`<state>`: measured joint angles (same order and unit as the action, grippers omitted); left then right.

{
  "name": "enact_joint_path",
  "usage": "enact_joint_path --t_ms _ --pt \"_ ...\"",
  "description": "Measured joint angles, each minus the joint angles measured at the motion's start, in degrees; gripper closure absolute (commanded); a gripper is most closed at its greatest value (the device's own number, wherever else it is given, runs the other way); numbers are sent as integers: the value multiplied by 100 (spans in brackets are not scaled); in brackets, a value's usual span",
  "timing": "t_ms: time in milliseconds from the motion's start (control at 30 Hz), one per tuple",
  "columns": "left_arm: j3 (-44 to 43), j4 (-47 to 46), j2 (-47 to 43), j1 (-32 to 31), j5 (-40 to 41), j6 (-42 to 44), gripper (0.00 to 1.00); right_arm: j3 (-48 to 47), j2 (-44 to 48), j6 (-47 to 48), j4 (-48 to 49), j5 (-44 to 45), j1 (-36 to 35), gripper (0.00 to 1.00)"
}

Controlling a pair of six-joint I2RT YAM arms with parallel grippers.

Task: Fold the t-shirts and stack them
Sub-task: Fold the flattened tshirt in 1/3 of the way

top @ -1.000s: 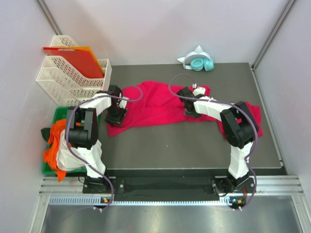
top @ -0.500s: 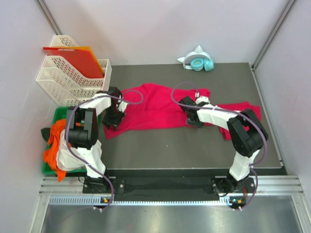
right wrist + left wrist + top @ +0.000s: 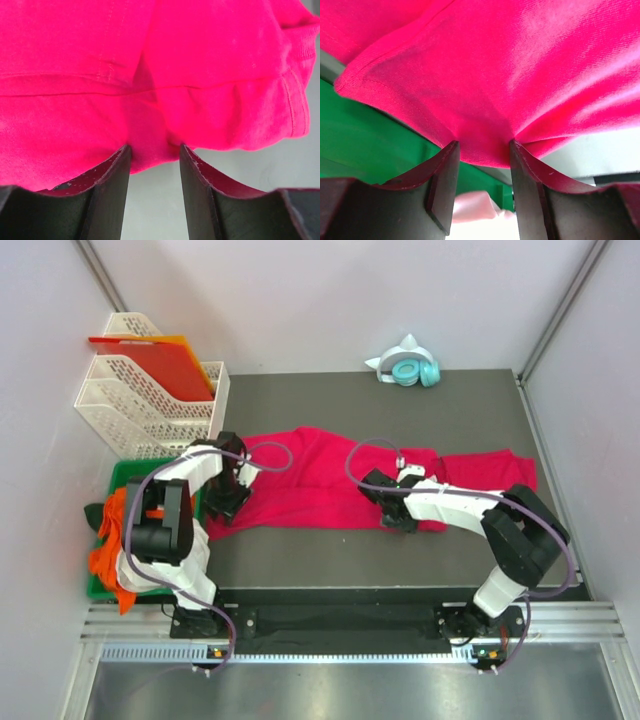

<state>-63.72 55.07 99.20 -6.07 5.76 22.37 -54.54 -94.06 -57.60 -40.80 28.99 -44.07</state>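
Observation:
A crimson-pink t-shirt (image 3: 320, 475) lies spread across the dark mat (image 3: 330, 550). More crimson fabric (image 3: 490, 468) reaches to the right; I cannot tell whether it is the same shirt. My left gripper (image 3: 228, 502) is part open on the t-shirt's near-left edge. In the left wrist view the t-shirt (image 3: 485, 75) bunches between that gripper's (image 3: 484, 150) fingertips. My right gripper (image 3: 397, 518) is part open at the near edge right of centre. In the right wrist view a fold of the t-shirt (image 3: 150, 75) lies between this gripper's parted fingertips.
White mesh trays (image 3: 140, 410) holding red-orange sheets (image 3: 165, 365) stand at the back left. A green bin (image 3: 125, 478) with orange and white cloth (image 3: 120, 540) sits left of the mat. Teal headphones (image 3: 405, 370) lie at the back.
Both grippers have moved toward the near edge of the table with the shirt's edge between their fingers. The shirt now lies longer and flatter across the mat.

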Motion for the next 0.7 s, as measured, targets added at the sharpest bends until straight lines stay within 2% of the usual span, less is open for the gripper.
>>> enact_joint_path --t_ms 133,267,400,533,700 --pt "260 109 -205 2 -4 125 50 122 133 -245 -304 -22 -345 55" --pt "236 149 -433 33 -155 149 45 -76 140 -280 -715 133 -396 51" --pt "-365 175 -647 74 -573 -57 44 -1211 138 44 -1126 533 -256 49" --pt "-1244 -170 -680 74 -890 -479 44 -2599 133 664 -992 951 118 49" --pt "-1628 -841 -562 74 -994 -1082 47 -3226 -7 1604 -627 1333 706 51"
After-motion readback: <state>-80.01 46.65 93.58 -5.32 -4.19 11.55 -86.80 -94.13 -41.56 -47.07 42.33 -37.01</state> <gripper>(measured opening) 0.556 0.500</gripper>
